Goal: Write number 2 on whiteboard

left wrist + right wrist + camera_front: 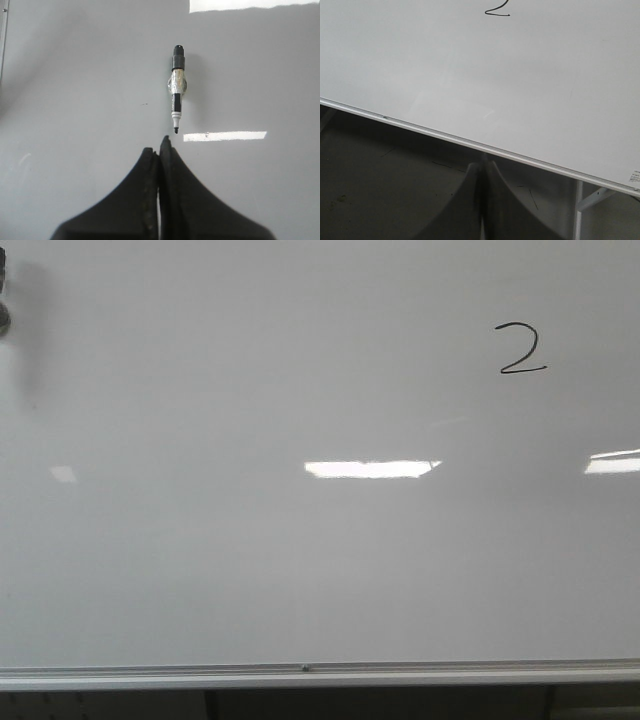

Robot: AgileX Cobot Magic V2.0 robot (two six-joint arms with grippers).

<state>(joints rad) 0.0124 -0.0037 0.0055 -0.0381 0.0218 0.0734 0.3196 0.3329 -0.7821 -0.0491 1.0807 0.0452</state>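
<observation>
A thin black number 2 (521, 349) stands on the upper right of the whiteboard (250, 570); its base stroke also shows in the right wrist view (497, 11). A black and white marker (177, 87) clings uncapped to the whiteboard (75, 90), tip toward my left gripper. My left gripper (159, 146) is shut and empty, just short of the marker tip. My right gripper (484, 162) is shut and empty, below the board's silver bottom rail (470, 143). No gripper shows in the front view.
The silver rail (300, 672) runs along the board's lower edge. Bright light reflections (368, 468) lie on the board. A dark object (4, 300) sits at the far left edge. A white stand leg (578, 210) and dark floor are below the board.
</observation>
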